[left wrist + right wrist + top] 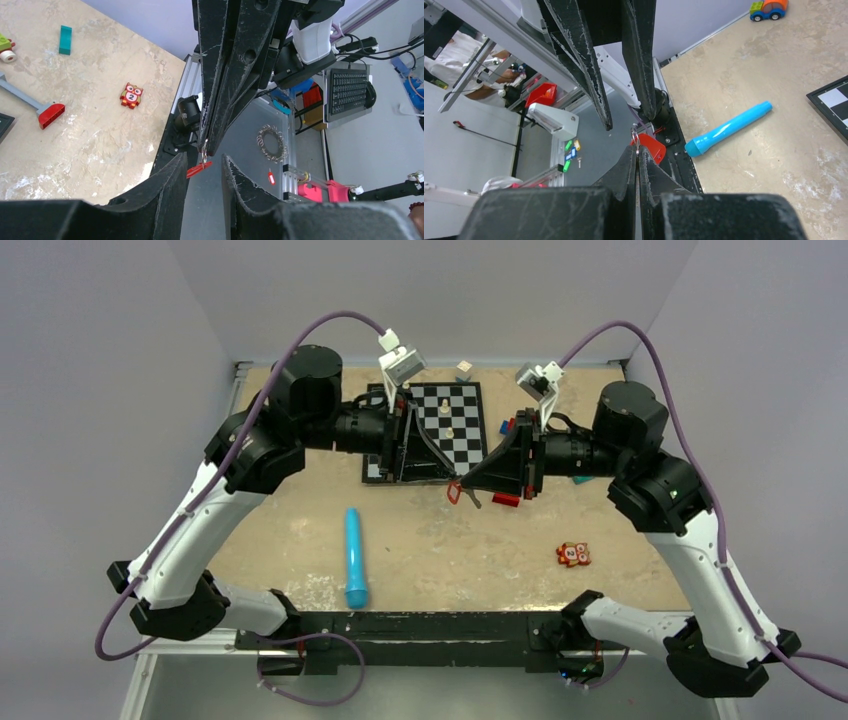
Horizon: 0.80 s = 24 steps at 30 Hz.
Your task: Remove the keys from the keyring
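Between the two arms, raised clear of the worktop [450, 560], the keyring [455, 491] hangs in mid-air near the centre of the workspace. The right fingers [624, 172] are pressed together on the thin metal ring [635, 136]. The red tag [650, 148] dangles just beyond their tips. The left fingers [167, 187] are parted and grip nothing. In the left wrist view the tag lies in the gap between them, close against one finger. We cannot confirm contact.

Handling, as we judge it:

- The whole assembly is very light. Holding force matters less than grip placement.
- The ring is stiff, springy wire, smooth and narrow. We expect it to slip or rotate under a pinch unless it is taken squarely across the wire.
- The tag is hard plastic with flat faces. It offers the widest surface for the left fingers, but it swings freely on the ring.
- The key is thin and flat, and we would take it across its faces. We cannot pick it out with certainty in any view: a small silver glint at the right fingertips may be ring or key.

We recommend closing the left fingers only once the target lies centred between them.
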Motion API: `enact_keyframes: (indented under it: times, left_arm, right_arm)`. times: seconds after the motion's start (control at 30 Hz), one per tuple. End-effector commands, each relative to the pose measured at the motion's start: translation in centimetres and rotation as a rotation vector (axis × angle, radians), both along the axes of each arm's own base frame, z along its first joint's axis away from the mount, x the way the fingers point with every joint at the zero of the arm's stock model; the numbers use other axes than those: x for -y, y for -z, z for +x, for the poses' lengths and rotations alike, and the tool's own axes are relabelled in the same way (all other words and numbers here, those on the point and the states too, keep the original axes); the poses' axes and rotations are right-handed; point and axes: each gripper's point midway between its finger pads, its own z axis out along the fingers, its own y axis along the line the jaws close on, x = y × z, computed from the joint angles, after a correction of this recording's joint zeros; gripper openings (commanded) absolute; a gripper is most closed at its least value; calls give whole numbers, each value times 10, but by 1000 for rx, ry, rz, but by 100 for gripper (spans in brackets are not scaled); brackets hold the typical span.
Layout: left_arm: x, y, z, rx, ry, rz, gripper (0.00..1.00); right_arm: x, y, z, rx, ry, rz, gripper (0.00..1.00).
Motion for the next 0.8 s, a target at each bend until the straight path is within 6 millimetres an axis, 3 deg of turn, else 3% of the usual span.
enact_keyframes:
  times: [0.0, 0.23, 0.33, 0.43, 0.77]
  left_arm:
    - [0, -17, -7, 11, 36, -45, 34]
    - [8, -12, -6, -12, 57, -35, 29]
    - [9, -9, -5, -21, 56, -27, 18]
    - [10, -6, -4, -24, 47, -15, 0]
    - [9, -4, -3, -29, 39, 2, 0]
  right_arm:
    - [1, -15, 1, 80, 8, 22, 0]
    - [-1, -13, 3, 83, -3, 15, 0]
    - [-2, -14, 4, 89, -6, 17, 0]
    - [-3, -14, 4, 91, -8, 17, 0]
    - [0, -11, 6, 105, 16, 8, 0]
